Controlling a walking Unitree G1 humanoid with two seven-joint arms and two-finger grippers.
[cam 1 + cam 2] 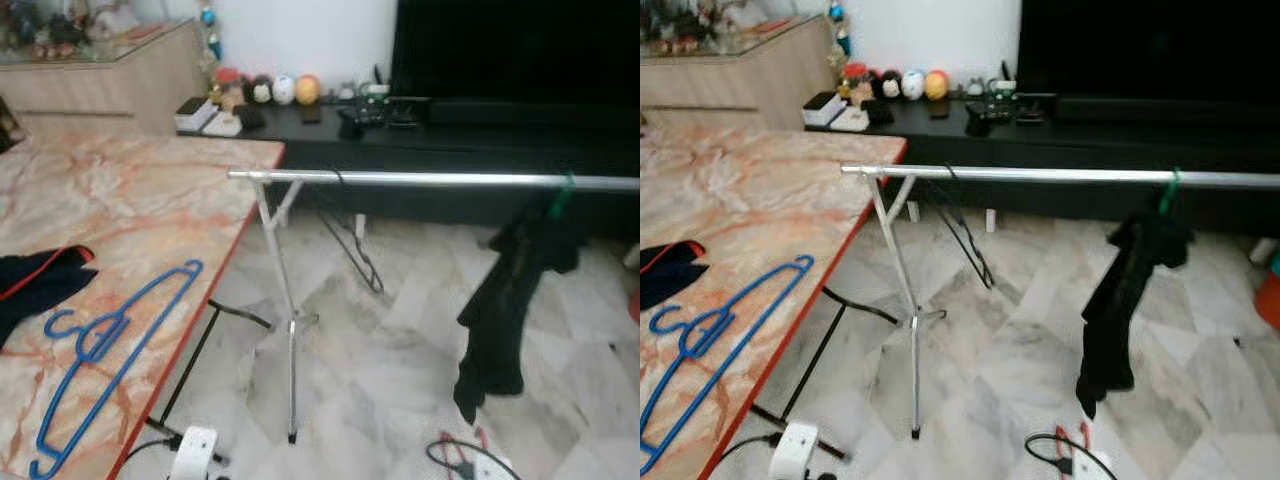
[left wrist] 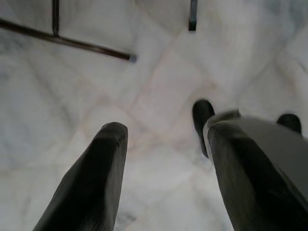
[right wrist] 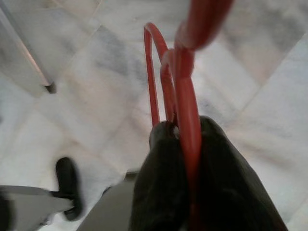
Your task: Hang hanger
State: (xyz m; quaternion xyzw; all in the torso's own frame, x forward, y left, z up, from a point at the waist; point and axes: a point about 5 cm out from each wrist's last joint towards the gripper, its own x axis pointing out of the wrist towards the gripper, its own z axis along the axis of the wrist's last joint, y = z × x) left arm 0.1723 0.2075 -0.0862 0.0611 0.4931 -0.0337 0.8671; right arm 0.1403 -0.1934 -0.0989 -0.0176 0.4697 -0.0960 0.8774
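My right gripper clamps the red hanger, seemingly thinly, so lifting to the rail risks slipping.

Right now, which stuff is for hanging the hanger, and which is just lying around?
For the job:
red hanger, clamped in the right gripper
rail

Lying about:
blue hanger on the table
black garment on the rail
toys

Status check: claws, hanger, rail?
Right claw shut on red hanger, high over floor. Left claw open, idle. Rail open at left end.
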